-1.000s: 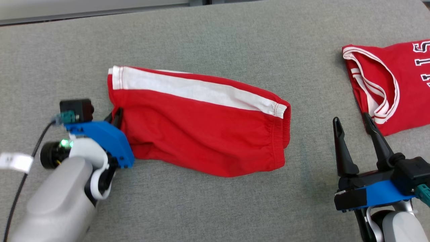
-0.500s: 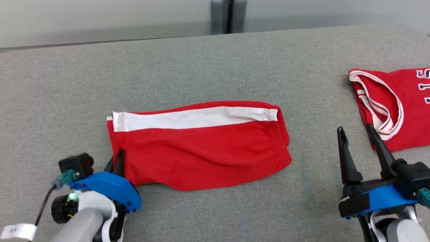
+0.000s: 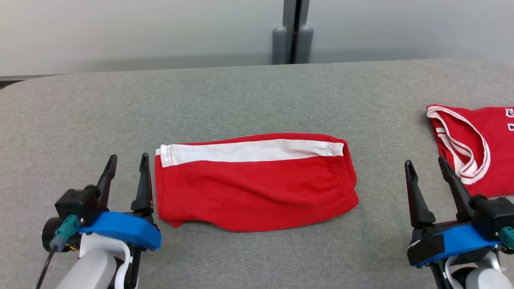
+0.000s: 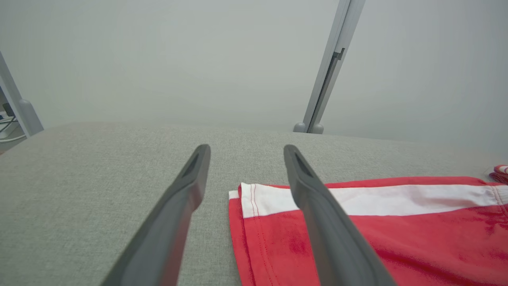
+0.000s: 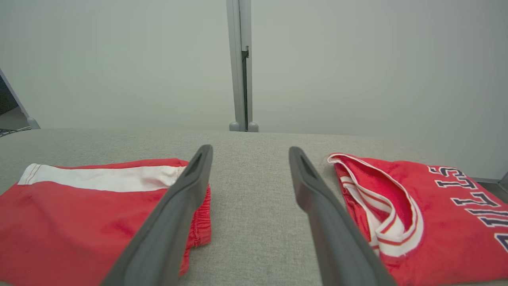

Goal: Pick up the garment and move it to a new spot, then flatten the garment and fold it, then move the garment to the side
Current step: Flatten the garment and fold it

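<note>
Shorts (image 3: 257, 184) lie folded flat on the padded table (image 3: 241, 96), about mid-table, with the waistband end to the right and the leg hem to the left. A jersey (image 3: 482, 148) is on the same table, well to the right and apart from the shorts. The left gripper (image 3: 129, 157) is just beside the shorts' hem edge; contact can't be told. The right gripper (image 3: 425, 161) is over bare table between the shorts and the jersey, nearer the jersey. A partition post (image 3: 293, 32) stands upright behind the table's far edge, roughly behind the shorts.
</note>
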### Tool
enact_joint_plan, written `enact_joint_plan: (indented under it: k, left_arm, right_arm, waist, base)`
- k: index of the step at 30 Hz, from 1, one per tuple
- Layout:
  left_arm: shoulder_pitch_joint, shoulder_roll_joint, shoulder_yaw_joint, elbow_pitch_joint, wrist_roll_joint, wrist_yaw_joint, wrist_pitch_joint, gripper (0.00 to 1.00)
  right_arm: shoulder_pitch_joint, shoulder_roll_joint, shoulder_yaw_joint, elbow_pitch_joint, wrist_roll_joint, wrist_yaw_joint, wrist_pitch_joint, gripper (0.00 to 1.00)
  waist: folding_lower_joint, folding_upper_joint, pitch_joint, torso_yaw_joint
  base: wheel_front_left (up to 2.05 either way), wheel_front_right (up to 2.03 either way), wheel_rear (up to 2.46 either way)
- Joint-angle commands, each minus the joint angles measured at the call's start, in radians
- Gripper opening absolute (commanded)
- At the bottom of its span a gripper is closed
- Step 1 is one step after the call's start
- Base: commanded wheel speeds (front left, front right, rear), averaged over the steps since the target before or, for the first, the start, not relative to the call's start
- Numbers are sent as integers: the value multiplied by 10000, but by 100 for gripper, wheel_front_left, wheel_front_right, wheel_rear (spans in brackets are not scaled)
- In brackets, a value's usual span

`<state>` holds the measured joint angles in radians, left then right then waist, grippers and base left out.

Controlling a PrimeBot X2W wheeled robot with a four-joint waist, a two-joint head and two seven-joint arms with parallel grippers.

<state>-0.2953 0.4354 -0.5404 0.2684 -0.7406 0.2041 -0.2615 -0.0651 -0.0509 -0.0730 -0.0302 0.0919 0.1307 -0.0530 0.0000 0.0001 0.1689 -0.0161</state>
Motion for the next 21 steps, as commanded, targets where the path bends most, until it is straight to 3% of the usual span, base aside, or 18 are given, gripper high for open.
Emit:
enact_joint_plan:
  k: [1,7,13,21]
  left_arm:
    - [437,-116,315,-227,417,-116,-32,100]
    - [1573,-807,1921,-1226,2073,-712,-39,100]
    - [2627,-1543,3058,-1552,3069,-1381,-39,100]
    - [2985,-1904,3695,-1124,3668,-1887,-40,100]
  right_arm:
    - [129,8,-31,-35,30,2,57,100]
    - [331,8,-17,106,204,2,289,100]
    - [472,8,-65,472,444,2,846,100]
    - [-417,5,130,1471,735,4,2811,100]
  waist:
    - [0,-1,-149,164]
    - [0,-1,-427,539]
    - [0,-1,-651,911]
    - [0,-1,-593,1178]
  base:
    - [0,0,0]
    - [0,0,0]
    - [0,0,0]
    - [0,0,0]
